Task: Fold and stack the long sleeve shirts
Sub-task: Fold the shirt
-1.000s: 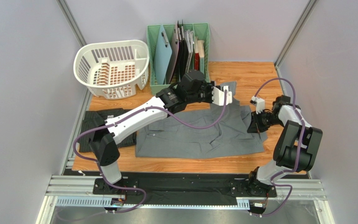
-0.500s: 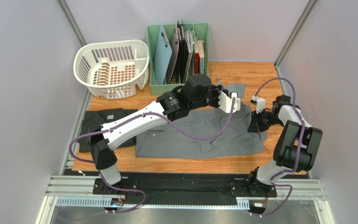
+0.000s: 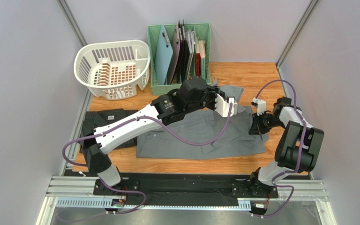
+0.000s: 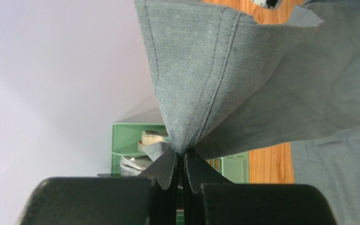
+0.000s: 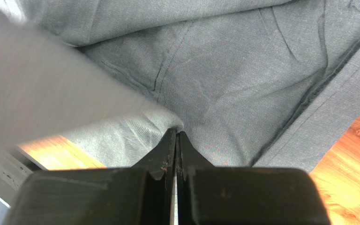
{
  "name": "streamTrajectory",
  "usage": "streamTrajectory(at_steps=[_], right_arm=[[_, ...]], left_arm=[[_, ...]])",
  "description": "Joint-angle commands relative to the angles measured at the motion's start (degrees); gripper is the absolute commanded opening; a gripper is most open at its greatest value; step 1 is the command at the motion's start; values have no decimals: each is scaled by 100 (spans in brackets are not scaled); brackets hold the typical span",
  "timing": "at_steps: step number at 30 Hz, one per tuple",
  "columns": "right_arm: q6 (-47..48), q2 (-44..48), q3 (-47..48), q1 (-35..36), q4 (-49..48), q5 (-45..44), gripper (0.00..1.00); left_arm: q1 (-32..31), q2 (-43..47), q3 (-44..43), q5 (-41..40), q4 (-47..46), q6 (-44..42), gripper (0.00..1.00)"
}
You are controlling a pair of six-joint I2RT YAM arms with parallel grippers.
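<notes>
Left pincer (image 4: 183, 154): clenched on a stitched edge of the grey shirt (image 3: 200, 133); cloth fans out from the tips
Right pincer (image 5: 176, 133): clenched; nips a fold at the shirt's right edge, centre right
Grey shirt: spread mid-frame on the wooden table (image 3: 257, 75); far corner lifted
Dark shirt (image 3: 97, 119): flat at left; partly under the left arm
Around: white basket (image 3: 86, 70) upper left; green file rack (image 3: 152, 56) upper centre, near the left pincer
Arms: left stretched diagonally over the shirt; right sharply bent, wrist pointing left

Left tool (image 4: 183, 157) clamped, arm (image 3: 130, 123) outstretched, right tool (image 5: 176, 136) clamped
</notes>
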State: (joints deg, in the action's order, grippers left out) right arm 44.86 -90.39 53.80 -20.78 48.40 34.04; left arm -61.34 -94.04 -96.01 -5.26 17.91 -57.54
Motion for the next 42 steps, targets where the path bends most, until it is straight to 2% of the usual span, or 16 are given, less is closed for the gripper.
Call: streamTrajectory(at_steps=[1, 8, 9, 12, 16, 20, 24, 26, 29, 32, 34, 36, 37, 38, 40, 42], right_arm=[[6, 188, 34, -6, -164, -55, 0], [-530, 57, 271, -23, -349, -64, 0], [-592, 39, 306, -23, -349, -64, 3], [-628, 91, 412, -32, -165, -117, 33], [-461, 442, 421, -120, 221, -161, 41], [-145, 803, 211, -155, 688, -117, 36], [-91, 690, -106, -93, 592, -476, 20], [-127, 435, -168, -93, 513, -644, 16], [-241, 146, -203, -93, 311, -978, 11], [-285, -144, -160, -93, 240, -1268, 9], [-294, -233, -159, -93, 240, -1435, 8], [-267, -286, -159, -93, 266, -1505, 7], [-250, -278, -168, -93, 284, -1523, 7], [-215, -269, -168, -93, 327, -1532, 7], [-171, -207, -142, -93, 415, -1497, 6], [-66, -146, -81, -102, 582, -1453, 7]], left_arm=[[631, -184, -41, 401, -252, 225, 0], [1739, -702, 3, 2264, -1184, 700, 0], [1896, -773, -32, 2623, -1185, 683, 0], [2117, -844, 55, 3448, -1202, 578, 0], [2179, -809, 398, 3953, -1255, 349, 0], [2258, -573, 995, 4330, -1605, 374, 0], [2355, -195, 1723, 5050, -1756, 524, 1], [2425, 129, 2023, 5471, -1625, 332, 2], [2591, 543, 2577, 5937, -880, -598, 2], [2837, 824, 2982, 6141, 263, -2109, 2], [2961, 887, 3315, 6133, 816, -3152, 2], [3119, 931, 3632, 5976, 916, -3579, 4], [3154, 931, 3720, 5870, 907, -3841, 6], [3233, 888, 3860, 5687, 898, -3940, 17], [3347, 879, 3966, 5545, 898, -4168, 27], [3541, 992, 4151, 5334, 863, -4143, 55]])
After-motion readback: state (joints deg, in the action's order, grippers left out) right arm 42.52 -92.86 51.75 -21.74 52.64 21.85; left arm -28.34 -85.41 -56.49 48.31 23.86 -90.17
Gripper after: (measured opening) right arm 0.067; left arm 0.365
